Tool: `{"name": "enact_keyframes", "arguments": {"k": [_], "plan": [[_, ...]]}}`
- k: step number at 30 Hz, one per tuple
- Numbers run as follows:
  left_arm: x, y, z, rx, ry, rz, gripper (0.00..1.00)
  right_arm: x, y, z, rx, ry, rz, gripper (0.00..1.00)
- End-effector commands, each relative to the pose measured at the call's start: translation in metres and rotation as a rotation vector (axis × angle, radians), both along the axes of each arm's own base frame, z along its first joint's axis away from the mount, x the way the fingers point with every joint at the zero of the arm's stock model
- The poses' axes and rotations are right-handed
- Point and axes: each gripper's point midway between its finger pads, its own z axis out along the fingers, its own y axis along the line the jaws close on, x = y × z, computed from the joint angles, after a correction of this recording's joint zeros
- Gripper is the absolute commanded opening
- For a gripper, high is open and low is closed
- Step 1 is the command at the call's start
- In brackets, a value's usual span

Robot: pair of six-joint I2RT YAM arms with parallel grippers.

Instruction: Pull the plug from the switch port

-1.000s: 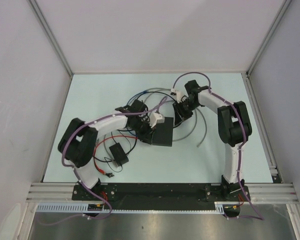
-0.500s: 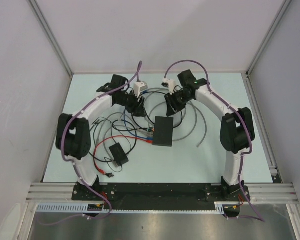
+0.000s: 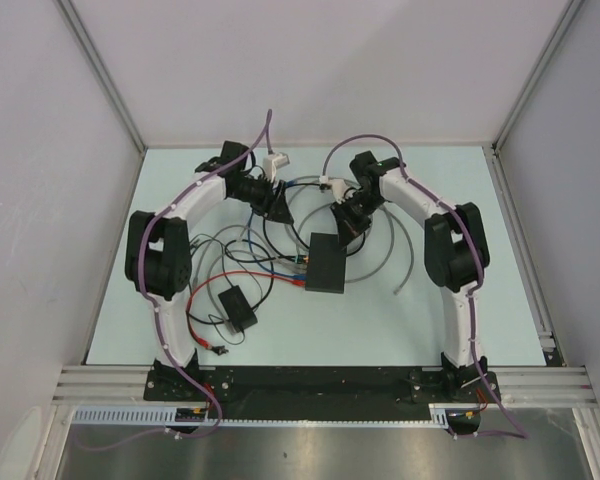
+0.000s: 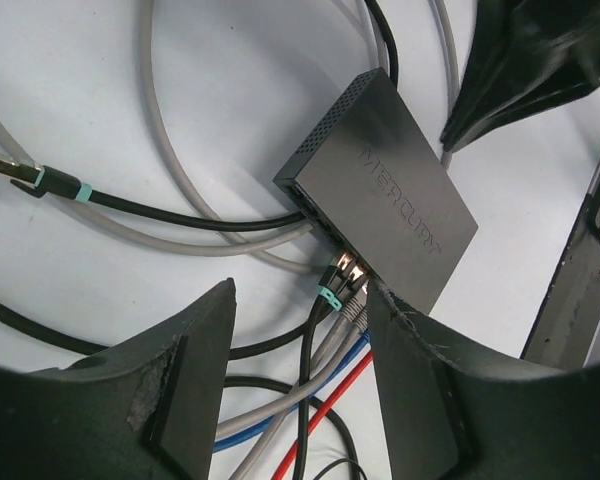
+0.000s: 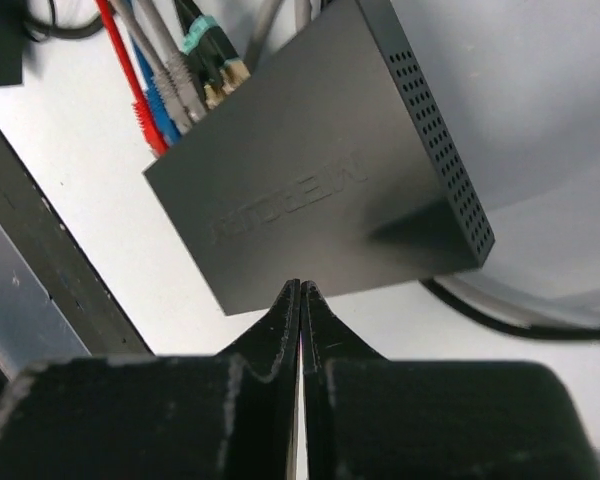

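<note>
The dark grey switch lies flat at mid-table. Its port row faces left, and several plugs with black, grey, blue and red cables sit in it. A loose plug on a black cable with a teal band lies on the table, apart from the switch. My left gripper hovers open behind and left of the switch; in its wrist view the left gripper holds nothing. My right gripper is shut and empty. In its own view, the right gripper points at the switch's long edge.
A smaller black box with thin red and black wires lies at the near left. Loops of grey and black cable spread around the switch and toward the back. Side walls close in the table.
My left gripper drew back from the switch toward the far left and opened. The right gripper shut and shifted closer to the switch's far edge. The switch stayed where it was.
</note>
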Motion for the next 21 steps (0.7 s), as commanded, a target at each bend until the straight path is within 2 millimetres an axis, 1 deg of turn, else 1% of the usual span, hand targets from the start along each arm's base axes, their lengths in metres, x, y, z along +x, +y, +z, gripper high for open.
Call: {"name": "enact_keyframes", "arguments": {"k": [1, 2, 3, 5, 6, 7, 8, 10, 11, 12, 13, 15, 16, 18, 19, 21], "plan": [[0.003, -0.002, 0.012, -0.018, -0.002, -0.003, 0.61, 0.001, -0.006, -0.017, 0.019, 0.081, 0.020, 0.00], [0.001, 0.000, 0.012, -0.005, -0.028, -0.022, 0.61, 0.001, -0.006, -0.021, 0.020, 0.080, 0.026, 0.00], [-0.001, 0.005, 0.007, 0.029, -0.021, -0.015, 0.61, -0.003, -0.005, -0.028, 0.013, 0.079, 0.051, 0.00], [-0.001, 0.008, 0.004, 0.041, -0.015, -0.012, 0.61, -0.007, -0.006, -0.042, -0.002, 0.117, 0.051, 0.00], [-0.003, 0.008, 0.002, 0.040, -0.002, -0.016, 0.61, -0.009, -0.003, -0.046, -0.003, 0.123, 0.055, 0.00], [-0.005, 0.007, 0.001, 0.035, 0.009, -0.020, 0.61, -0.011, -0.004, -0.054, -0.024, 0.130, 0.063, 0.00], [-0.006, 0.006, -0.001, 0.027, 0.021, -0.024, 0.61, -0.013, -0.002, -0.056, -0.037, 0.118, 0.081, 0.00], [-0.008, 0.005, -0.007, 0.024, 0.041, -0.034, 0.61, -0.018, 0.000, -0.065, -0.071, 0.109, 0.110, 0.00], [-0.008, 0.005, -0.011, 0.027, 0.053, -0.034, 0.60, -0.018, 0.002, -0.069, -0.074, 0.114, 0.106, 0.00], [-0.006, 0.004, -0.012, 0.026, 0.053, -0.038, 0.61, -0.018, 0.003, -0.071, -0.080, 0.121, 0.098, 0.00], [-0.007, 0.003, -0.020, 0.021, 0.075, -0.052, 0.61, -0.019, 0.005, -0.073, -0.089, 0.118, 0.103, 0.00], [-0.005, 0.000, -0.020, 0.004, 0.088, -0.066, 0.61, -0.016, 0.005, -0.074, -0.109, 0.083, 0.114, 0.00], [-0.004, -0.002, -0.028, -0.002, 0.114, -0.064, 0.61, -0.014, 0.007, -0.074, -0.115, 0.070, 0.121, 0.00], [0.001, -0.007, -0.028, -0.034, 0.113, -0.067, 0.60, -0.013, 0.005, -0.079, -0.133, 0.069, 0.123, 0.00], [0.003, -0.009, -0.031, -0.041, 0.131, -0.057, 0.60, -0.012, 0.005, -0.080, -0.138, 0.069, 0.125, 0.00], [0.010, -0.012, -0.029, -0.058, 0.123, -0.054, 0.59, -0.012, 0.003, -0.084, -0.141, 0.074, 0.130, 0.00]]}}
